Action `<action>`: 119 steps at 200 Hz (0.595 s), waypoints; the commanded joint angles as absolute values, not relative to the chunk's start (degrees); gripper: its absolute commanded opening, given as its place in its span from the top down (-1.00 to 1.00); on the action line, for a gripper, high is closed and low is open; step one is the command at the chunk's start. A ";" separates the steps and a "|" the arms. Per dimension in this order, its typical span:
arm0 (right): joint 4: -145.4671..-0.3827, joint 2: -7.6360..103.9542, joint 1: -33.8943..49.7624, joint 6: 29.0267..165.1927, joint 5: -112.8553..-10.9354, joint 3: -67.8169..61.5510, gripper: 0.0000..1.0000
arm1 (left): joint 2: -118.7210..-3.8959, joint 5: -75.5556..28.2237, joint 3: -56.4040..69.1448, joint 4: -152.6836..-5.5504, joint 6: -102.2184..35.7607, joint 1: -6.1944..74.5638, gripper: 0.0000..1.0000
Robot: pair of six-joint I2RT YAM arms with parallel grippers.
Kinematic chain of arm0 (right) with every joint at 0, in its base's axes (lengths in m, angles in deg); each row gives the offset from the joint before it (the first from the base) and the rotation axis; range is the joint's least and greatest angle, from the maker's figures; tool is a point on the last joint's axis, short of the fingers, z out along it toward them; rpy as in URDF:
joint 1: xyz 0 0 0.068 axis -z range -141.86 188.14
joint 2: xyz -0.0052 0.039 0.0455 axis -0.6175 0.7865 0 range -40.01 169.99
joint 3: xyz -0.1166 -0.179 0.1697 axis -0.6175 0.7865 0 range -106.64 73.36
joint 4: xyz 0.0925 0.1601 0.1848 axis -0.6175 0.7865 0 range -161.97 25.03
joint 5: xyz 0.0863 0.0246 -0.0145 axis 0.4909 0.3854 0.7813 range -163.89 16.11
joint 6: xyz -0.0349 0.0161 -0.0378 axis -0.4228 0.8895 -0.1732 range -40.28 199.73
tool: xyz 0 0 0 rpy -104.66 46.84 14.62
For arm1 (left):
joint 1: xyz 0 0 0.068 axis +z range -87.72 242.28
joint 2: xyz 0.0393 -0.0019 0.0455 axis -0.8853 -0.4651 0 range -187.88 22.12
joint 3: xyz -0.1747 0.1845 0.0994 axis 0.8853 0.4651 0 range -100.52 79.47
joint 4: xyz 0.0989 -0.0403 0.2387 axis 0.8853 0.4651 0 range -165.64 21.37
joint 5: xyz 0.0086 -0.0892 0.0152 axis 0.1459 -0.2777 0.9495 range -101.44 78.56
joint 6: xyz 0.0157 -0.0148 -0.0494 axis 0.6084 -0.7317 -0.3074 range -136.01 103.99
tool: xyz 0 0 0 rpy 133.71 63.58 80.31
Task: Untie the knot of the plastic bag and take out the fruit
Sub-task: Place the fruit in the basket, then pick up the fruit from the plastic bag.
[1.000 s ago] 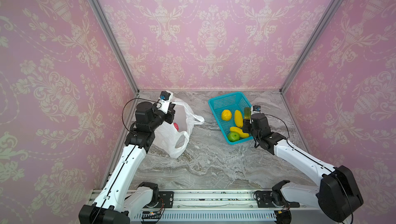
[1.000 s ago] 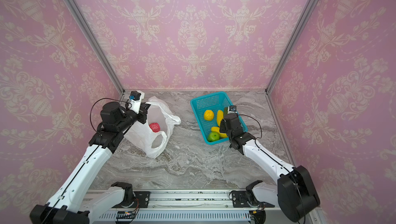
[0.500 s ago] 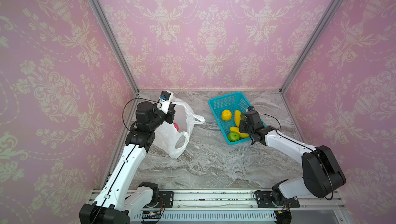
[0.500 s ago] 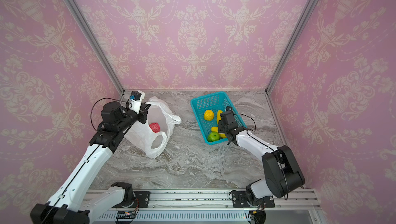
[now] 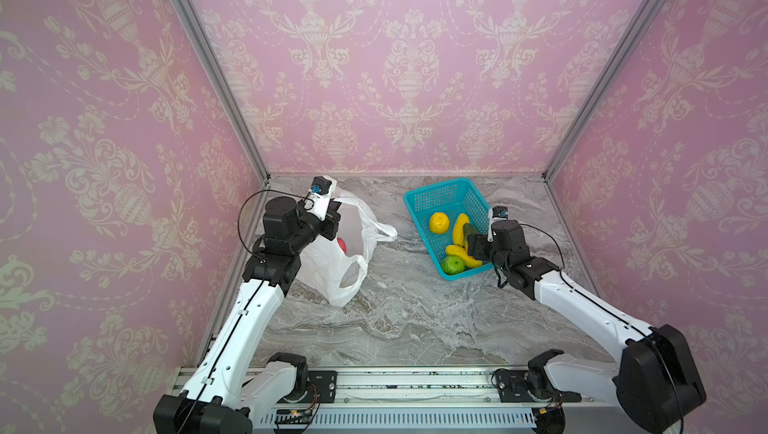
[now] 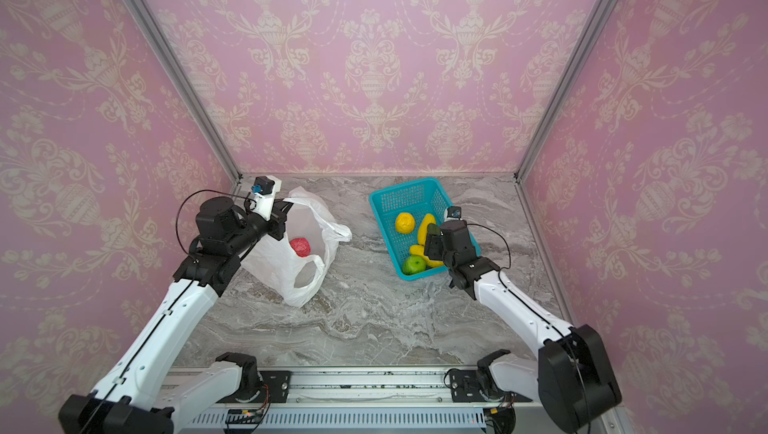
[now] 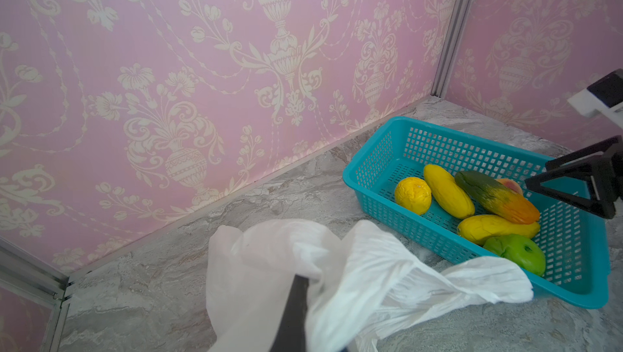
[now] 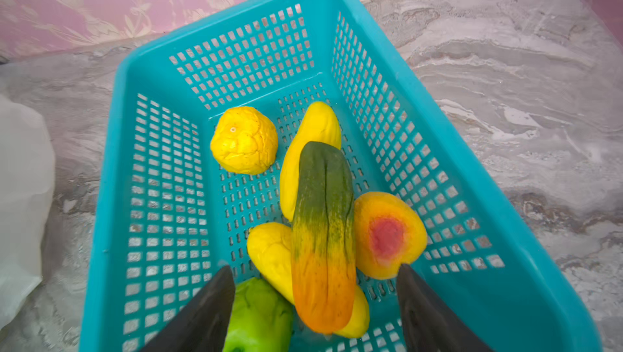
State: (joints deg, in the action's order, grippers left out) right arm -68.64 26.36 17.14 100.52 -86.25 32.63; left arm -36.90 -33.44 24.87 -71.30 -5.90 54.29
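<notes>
Teal perforated plastic basket [image 8: 242, 60], set on the grey marble-patterned tabletop [image 5: 415, 319], holds six toy fruits as the right gripper [image 8: 315, 269] hangs over its near end, jaws spread wide and gripping nothing. Directly beneath them lies a long green-to-orange fruit [image 8: 322, 232], resting across an elongated yellow fruit [image 8: 313, 128] and a second yellow fruit [image 8: 269, 249]. A yellow-red peach-like fruit [image 8: 387, 232] sits beside it, a knobbly round yellow fruit [image 8: 244, 139] further in, and a green fruit [image 8: 259, 313] by one fingertip. The wide-set jaws and the fruit's place under them suggest a drop-off at the basket.

Well apart from the basket, the left gripper [image 6: 279, 222] is closed tight on the rim of a thin, crinkly, translucent white plastic bag [image 6: 282, 274]. It lifts that edge so the mouth gapes, a hold that looks meant to keep the floppy film from collapsing over what is inside. One pink-red fruit [image 6: 300, 247] shows within the bag in both top views. No knot is visible and the handle loops hang loose, so the untying appears done. The likely next job is a reach by the right arm into the held-open bag. Whether more fruit hides under the folds cannot be told.
</notes>
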 commanded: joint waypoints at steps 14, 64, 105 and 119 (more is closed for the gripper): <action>-74.31 11.29 11.93 97.36 -81.00 37.83 -0.38 | -35.31 -40.75 25.03 -74.05 -6.34 54.68 1.00; -78.77 5.19 -4.80 89.28 -77.38 37.54 0.02 | -32.98 -46.12 27.18 -78.09 -6.79 54.38 1.00; -85.77 16.02 -20.25 83.46 -79.74 33.44 0.09 | -31.89 -46.25 28.12 -79.96 -6.96 54.03 1.00; -87.82 20.99 -23.29 83.89 -80.39 31.12 0.13 | -32.41 -44.67 27.67 -79.14 -6.92 54.11 1.00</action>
